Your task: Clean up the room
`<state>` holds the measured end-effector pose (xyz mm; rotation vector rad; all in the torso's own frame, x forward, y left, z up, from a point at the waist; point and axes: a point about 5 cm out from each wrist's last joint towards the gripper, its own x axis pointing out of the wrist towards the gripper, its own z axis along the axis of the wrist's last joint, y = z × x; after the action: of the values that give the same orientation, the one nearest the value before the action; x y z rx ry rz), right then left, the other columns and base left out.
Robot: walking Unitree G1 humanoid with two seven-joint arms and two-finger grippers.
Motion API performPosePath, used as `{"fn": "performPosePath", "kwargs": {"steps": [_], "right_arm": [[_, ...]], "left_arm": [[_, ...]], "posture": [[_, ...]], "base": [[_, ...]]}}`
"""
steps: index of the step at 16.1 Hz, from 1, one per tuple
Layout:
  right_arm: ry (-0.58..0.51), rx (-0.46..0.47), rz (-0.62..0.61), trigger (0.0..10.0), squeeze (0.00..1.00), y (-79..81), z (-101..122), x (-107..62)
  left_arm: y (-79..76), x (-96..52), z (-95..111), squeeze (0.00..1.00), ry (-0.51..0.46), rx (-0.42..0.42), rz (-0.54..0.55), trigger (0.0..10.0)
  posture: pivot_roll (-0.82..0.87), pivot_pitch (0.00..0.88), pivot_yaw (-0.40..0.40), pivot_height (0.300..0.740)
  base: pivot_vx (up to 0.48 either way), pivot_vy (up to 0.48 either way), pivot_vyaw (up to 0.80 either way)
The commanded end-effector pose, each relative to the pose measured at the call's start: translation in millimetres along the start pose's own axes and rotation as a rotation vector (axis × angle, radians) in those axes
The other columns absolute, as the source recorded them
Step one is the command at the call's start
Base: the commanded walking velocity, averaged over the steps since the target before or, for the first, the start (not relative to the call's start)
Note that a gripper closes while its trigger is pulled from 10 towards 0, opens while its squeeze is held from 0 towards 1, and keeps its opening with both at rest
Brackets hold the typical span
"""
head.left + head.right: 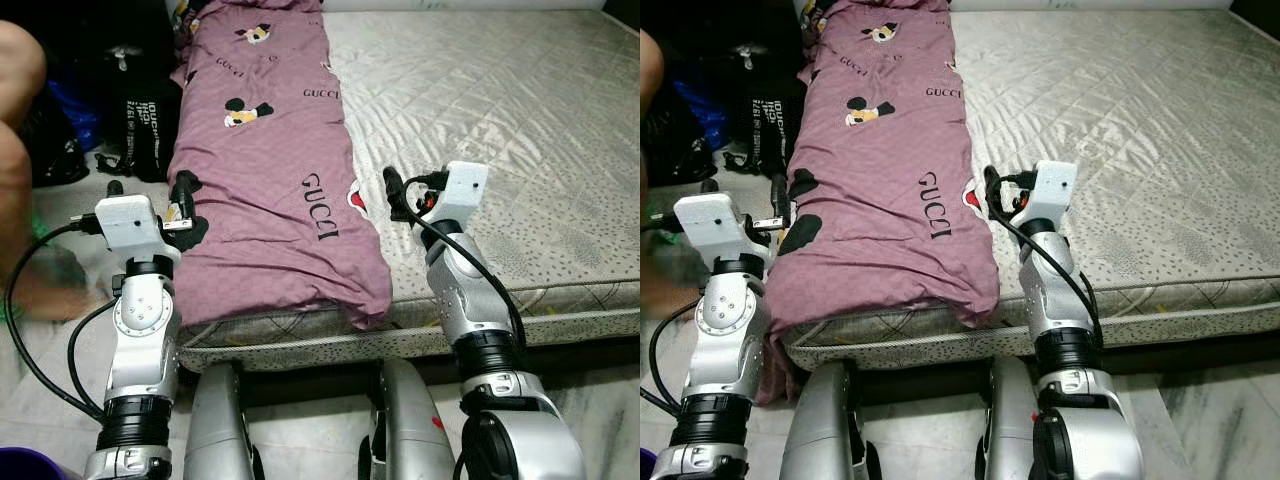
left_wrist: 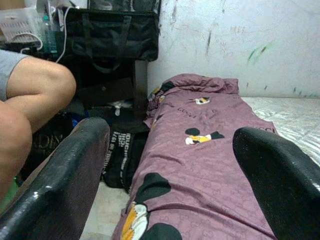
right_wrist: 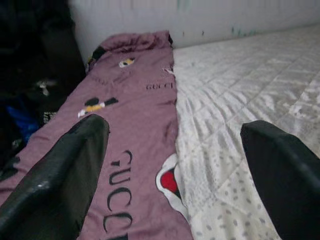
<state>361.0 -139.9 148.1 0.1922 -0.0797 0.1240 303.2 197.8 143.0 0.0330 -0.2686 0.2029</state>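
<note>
Before me, seen from my head cameras, lies the bed's grey quilted mattress [image 1: 500,110], with a long mauve blanket printed with logos and cartoon figures [image 1: 265,160] folded in a strip down its left side. I judge the step in hand to be tidying this blanket: I stand at the foot of the bed with both arms raised to its near end. My left end effector [image 1: 183,205] hovers above the blanket's left edge, clear of the fabric. My right end effector [image 1: 397,192] hovers at the blanket's right edge, over the mattress. Black bags [image 1: 140,110] crowd the floor left of the bed, and a person's bare knee [image 1: 15,120] shows at the far left.

Along my left wrist, my two black fingers [image 2: 60,185] stand wide apart, holding nothing, with the blanket's left border running away between them. The person's legs [image 2: 30,100] and a black holdall [image 2: 112,32] lie beyond.

Along my right wrist, my fingers [image 3: 60,170] are likewise spread wide and empty, straddling the seam where the blanket's right edge meets the mattress.

Next, I judge, each end effector needs to drop onto its edge and close on the cloth, pinching fabric alone and not the mattress cover.
</note>
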Motion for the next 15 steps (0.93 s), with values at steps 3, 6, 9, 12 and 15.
{"fn": "performPosePath", "kwargs": {"steps": [3, 6, 9, 12, 15], "right_arm": [[-0.035, 0.009, 0.002, 10.0, 0.00, 0.6, 6.7, 1.9], [-0.033, 0.004, 0.015, 10.0, 0.00, 2.1, 5.3, 6.5], [-0.051, 0.009, 0.008, 10.0, 0.00, 4.1, 9.7, 9.7], [-0.060, 0.002, 0.000, 10.0, 0.00, 1.3, 10.8, 10.2], [-0.053, -0.017, 0.002, 10.0, 0.00, -1.0, 8.9, 8.0]], "left_arm": [[3.0, -1.0, -1.2, 0.00, 0.018, 0.000, -0.003, 10.0], [11.1, -6.6, -1.5, 0.00, 0.043, 0.002, 0.011, 10.0], [13.2, -7.7, -4.1, 0.00, 0.061, -0.013, 0.004, 10.0], [7.9, -0.8, -5.2, 0.00, 0.075, 0.003, -0.037, 10.0], [4.3, 1.1, -6.9, 0.00, 0.083, 0.006, -0.040, 10.0]], "posture": [[-0.04, 0.000, 0.002, 0.573], [-0.01, 0.000, -0.009, 0.605], [-0.02, 0.000, 0.005, 0.632], [-0.03, 0.000, 0.005, 0.669], [-0.04, 0.000, -0.004, 0.701]], "base": [[0.000, 0.000, 0.00], [0.000, 0.000, 0.00], [0.000, 0.000, 0.00], [0.000, 0.000, 0.00], [0.000, 0.000, 0.00]]}}
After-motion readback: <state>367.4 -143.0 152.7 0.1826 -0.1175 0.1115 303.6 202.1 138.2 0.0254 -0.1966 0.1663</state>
